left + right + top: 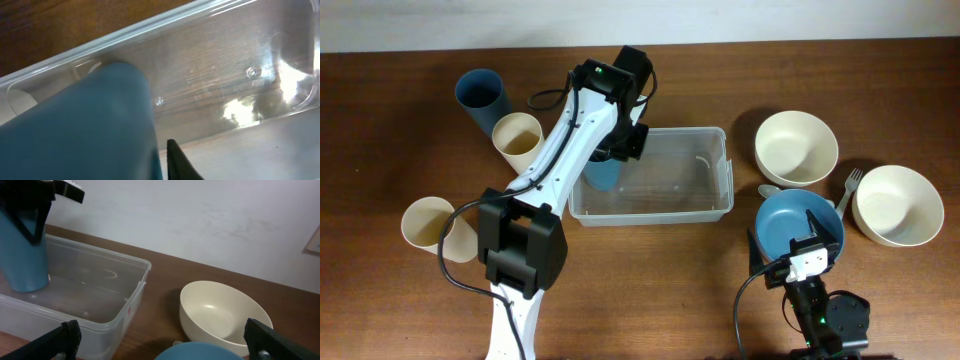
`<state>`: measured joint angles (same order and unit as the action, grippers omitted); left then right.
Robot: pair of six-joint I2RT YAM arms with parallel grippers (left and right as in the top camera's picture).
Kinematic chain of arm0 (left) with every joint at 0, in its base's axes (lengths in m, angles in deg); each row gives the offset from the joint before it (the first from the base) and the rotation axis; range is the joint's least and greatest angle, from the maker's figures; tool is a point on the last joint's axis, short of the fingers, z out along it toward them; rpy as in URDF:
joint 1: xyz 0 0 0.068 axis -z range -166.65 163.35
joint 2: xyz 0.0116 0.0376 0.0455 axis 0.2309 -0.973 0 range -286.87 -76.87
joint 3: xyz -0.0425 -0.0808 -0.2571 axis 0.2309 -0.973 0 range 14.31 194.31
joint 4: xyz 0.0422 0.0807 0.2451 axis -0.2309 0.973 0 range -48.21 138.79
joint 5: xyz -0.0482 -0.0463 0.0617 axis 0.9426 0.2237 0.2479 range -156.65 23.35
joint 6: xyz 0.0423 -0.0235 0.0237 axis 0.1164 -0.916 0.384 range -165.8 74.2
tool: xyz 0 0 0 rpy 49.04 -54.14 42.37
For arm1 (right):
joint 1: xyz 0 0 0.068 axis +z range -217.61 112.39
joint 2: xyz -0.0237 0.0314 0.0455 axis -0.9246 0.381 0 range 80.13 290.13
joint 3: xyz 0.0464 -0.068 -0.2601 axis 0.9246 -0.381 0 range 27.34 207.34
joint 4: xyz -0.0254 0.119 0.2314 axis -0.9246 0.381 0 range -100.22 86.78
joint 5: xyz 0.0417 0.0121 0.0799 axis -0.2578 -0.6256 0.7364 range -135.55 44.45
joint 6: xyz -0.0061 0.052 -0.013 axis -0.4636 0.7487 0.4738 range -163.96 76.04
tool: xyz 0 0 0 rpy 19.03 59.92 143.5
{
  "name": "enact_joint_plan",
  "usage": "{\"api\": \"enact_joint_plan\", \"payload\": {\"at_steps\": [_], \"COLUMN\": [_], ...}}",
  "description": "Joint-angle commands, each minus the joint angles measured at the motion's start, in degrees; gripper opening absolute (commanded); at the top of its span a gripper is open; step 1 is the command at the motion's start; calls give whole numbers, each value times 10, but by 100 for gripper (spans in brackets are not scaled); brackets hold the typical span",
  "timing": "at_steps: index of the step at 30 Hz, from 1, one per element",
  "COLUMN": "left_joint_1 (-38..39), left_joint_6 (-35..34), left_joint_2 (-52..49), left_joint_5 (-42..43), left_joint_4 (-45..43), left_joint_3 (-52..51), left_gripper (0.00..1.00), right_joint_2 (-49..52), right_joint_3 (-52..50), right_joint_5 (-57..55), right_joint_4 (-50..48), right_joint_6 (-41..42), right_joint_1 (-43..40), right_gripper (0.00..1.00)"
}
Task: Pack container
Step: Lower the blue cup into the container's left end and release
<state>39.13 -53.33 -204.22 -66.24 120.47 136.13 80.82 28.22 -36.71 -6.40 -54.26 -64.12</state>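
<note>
The clear plastic container (pixel 705 210) lies at the table's middle. My left gripper (pixel 617 148) is shut on a blue cup (pixel 603 176) and holds it upright inside the container's left end, its base at or just above the floor. The left wrist view shows the cup (pixel 85 130) close up over the container's floor (pixel 215 85). The right wrist view shows the cup (pixel 22 255) in the container (pixel 110 325). My right gripper (pixel 807 262) is open and empty above a blue bowl (pixel 790 222).
Two cream bowls (pixel 796 147) (pixel 897 205) sit at the right, with a fork (pixel 847 190) between them and a spoon (pixel 768 190) by the blue bowl. A dark blue cup (pixel 480 95) and cream cups (pixel 517 140) (pixel 430 225) lie at the left.
</note>
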Motion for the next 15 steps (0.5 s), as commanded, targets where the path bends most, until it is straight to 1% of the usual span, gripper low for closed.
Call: {"api": "enact_joint_plan", "payload": {"at_steps": [1, 2, 6, 9, 11, 15], "left_joint_1": [-4, -4, -4, -4, -4, -4], "left_joint_6": [-4, -4, -4, -4, -4, -4], "left_joint_2": [-10, -10, -10, -10, -10, -9], "left_joint_5": [-6, -6, -6, -2, -2, -2], "left_joint_4": [-4, -4, -4, -5, -5, -4], "left_joint_3": [1, 1, 1, 1, 1, 3], "left_gripper": [19, 22, 44, 58, 61, 64], "right_joint_2": [-5, -5, -5, -5, -5, -5], "right_joint_3": [-4, -4, -4, -4, -4, -4], "right_joint_5": [-5, -5, -5, -5, -5, -5], "right_joint_4": [2, 2, 2, 2, 2, 2], "right_joint_6": [2, 2, 2, 2, 2, 2], "right_joint_1": [3, 3, 3, 3, 3, 3], "right_gripper": [99, 99, 99, 99, 99, 99]}}
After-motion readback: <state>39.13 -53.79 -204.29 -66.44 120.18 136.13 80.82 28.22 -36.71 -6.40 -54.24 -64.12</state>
